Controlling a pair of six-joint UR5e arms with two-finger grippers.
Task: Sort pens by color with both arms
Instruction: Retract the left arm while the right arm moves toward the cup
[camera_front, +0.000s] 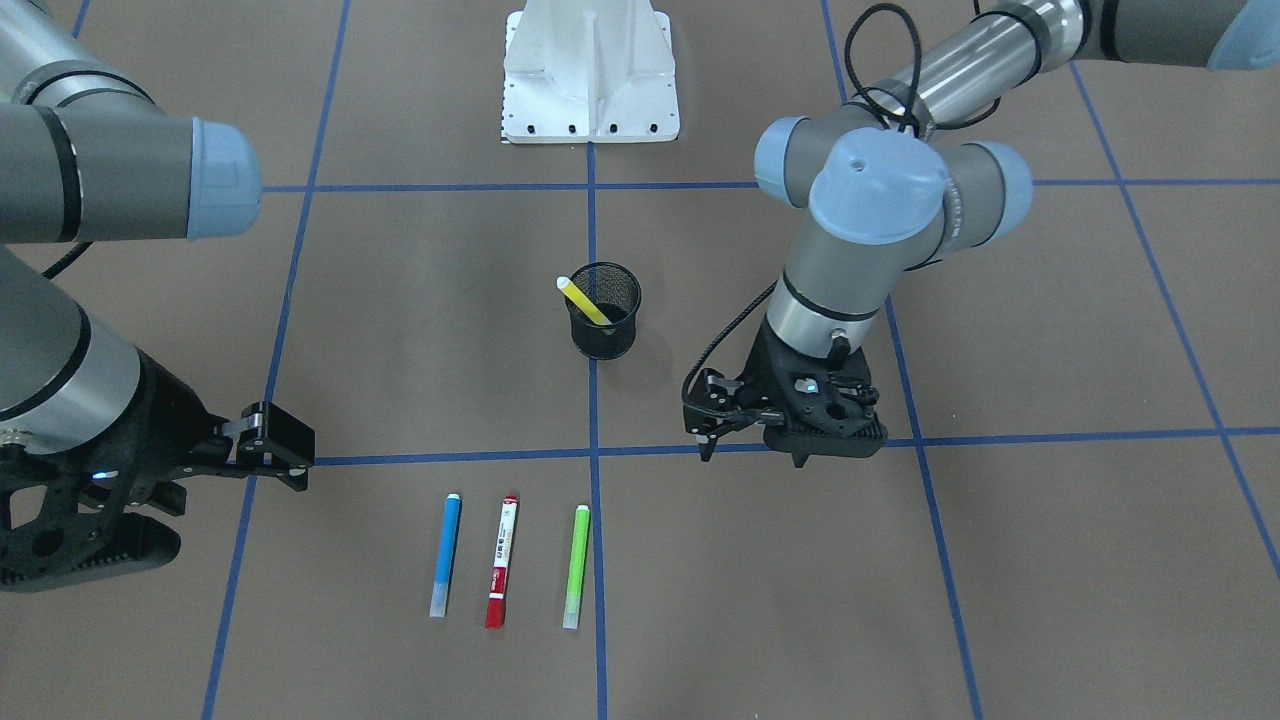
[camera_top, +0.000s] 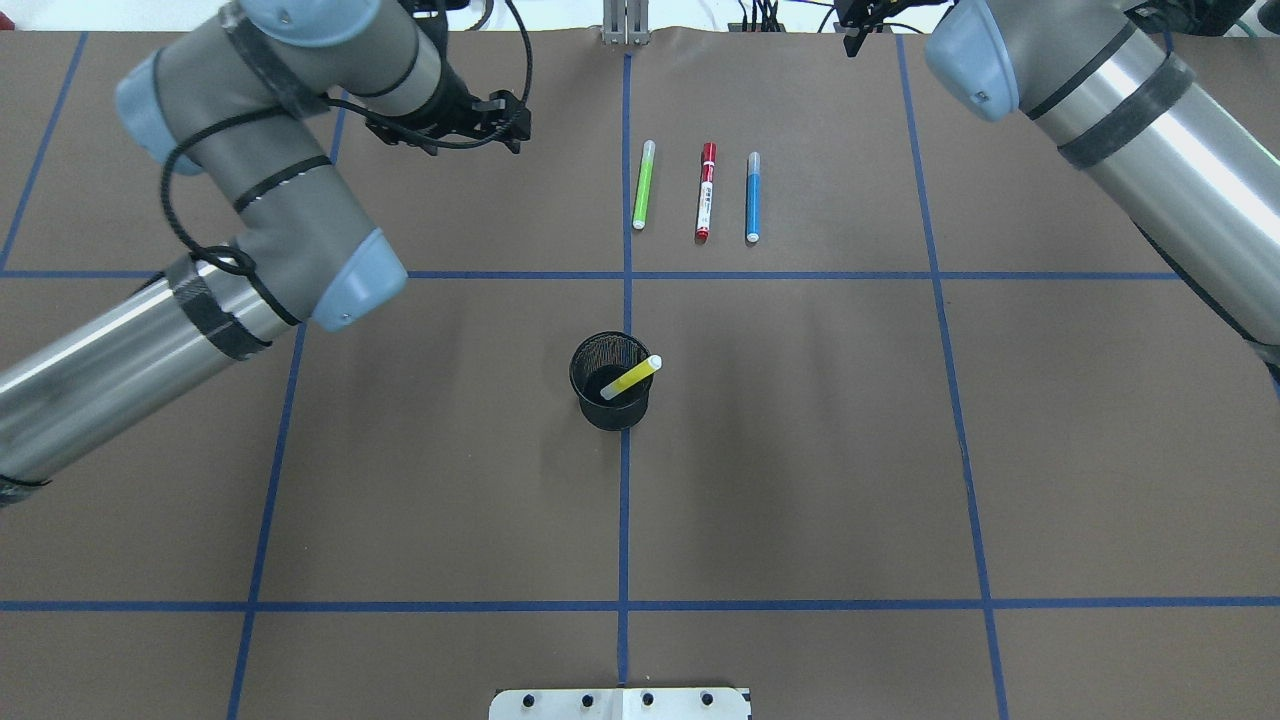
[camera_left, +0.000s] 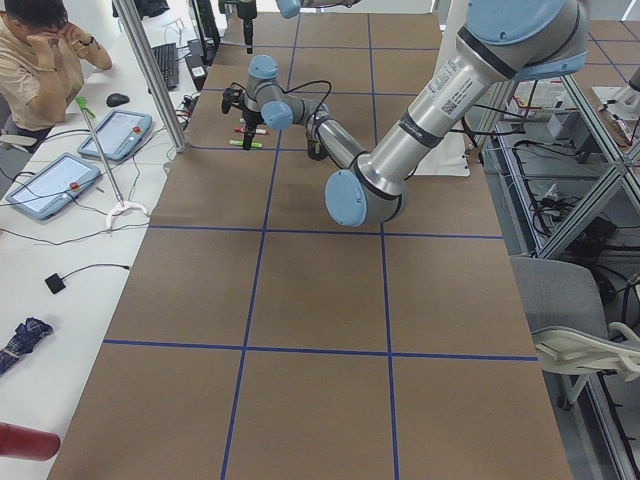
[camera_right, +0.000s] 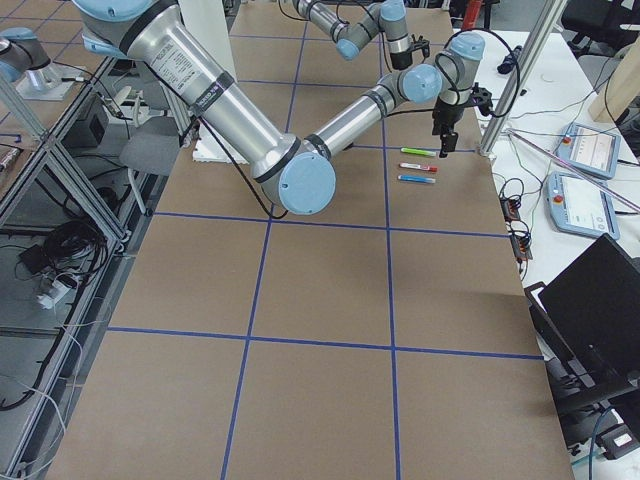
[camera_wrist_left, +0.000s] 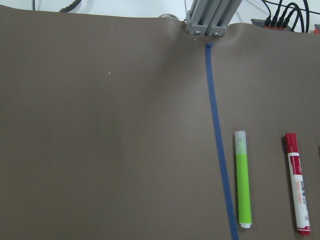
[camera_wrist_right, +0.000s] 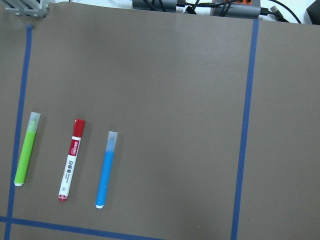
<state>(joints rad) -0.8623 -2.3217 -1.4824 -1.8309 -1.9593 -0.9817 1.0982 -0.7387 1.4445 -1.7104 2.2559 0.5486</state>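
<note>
Three pens lie side by side on the brown table: green (camera_top: 643, 184), red with a white labelled barrel (camera_top: 706, 192) and blue (camera_top: 752, 197). The yellow pen (camera_top: 630, 378) leans inside the black mesh cup (camera_top: 610, 400) at the table's middle. My left gripper (camera_top: 520, 122) hovers to the left of the green pen, apart from it, open and holding nothing. My right gripper (camera_front: 240, 500) hangs beyond the blue pen (camera_front: 446, 555), also open and holding nothing. The left wrist view shows the green pen (camera_wrist_left: 243, 180) and red pen (camera_wrist_left: 297, 185). All three show in the right wrist view, with blue (camera_wrist_right: 106, 170) rightmost.
Blue tape lines (camera_top: 625, 500) divide the table into squares. The white pedestal base (camera_front: 590, 80) stands at the robot's side of the table. An aluminium post (camera_top: 625, 25) rises at the far edge. A person (camera_left: 30, 60) sits at a side desk with tablets.
</note>
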